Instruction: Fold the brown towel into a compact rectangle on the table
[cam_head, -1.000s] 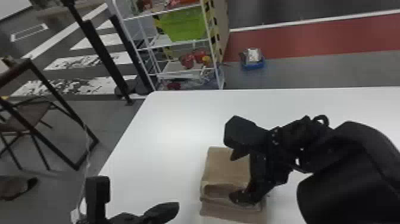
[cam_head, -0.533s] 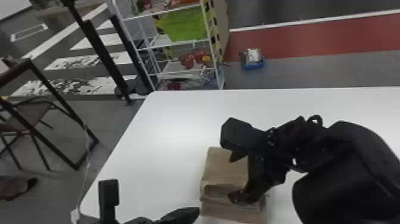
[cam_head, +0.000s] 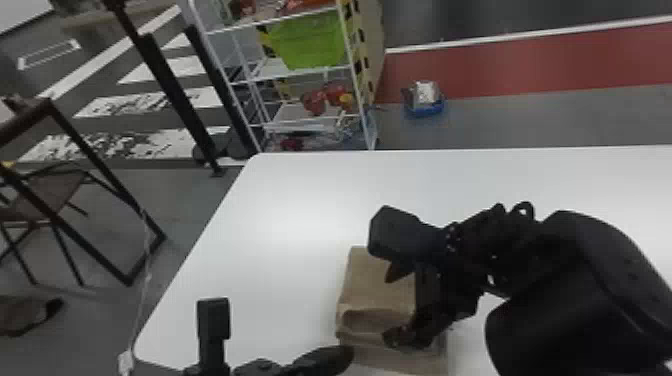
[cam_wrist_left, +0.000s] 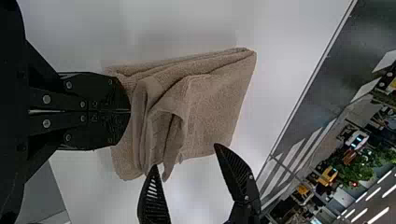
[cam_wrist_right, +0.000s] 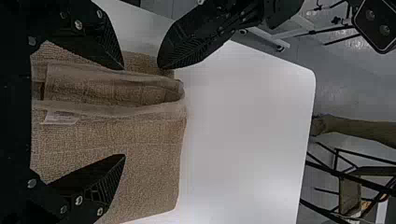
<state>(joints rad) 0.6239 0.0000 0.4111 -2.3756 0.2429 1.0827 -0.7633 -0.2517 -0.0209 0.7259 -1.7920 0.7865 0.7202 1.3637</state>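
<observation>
Right gripper is spread, left gripper pressed together, at the nubbly folded towel.

Black arms, rounded matte casing; small black loop, probably cable. Silver screws. Boxy wrist camera, paired round lenses. Jaws black, tapered, ribbed inside.
</observation>
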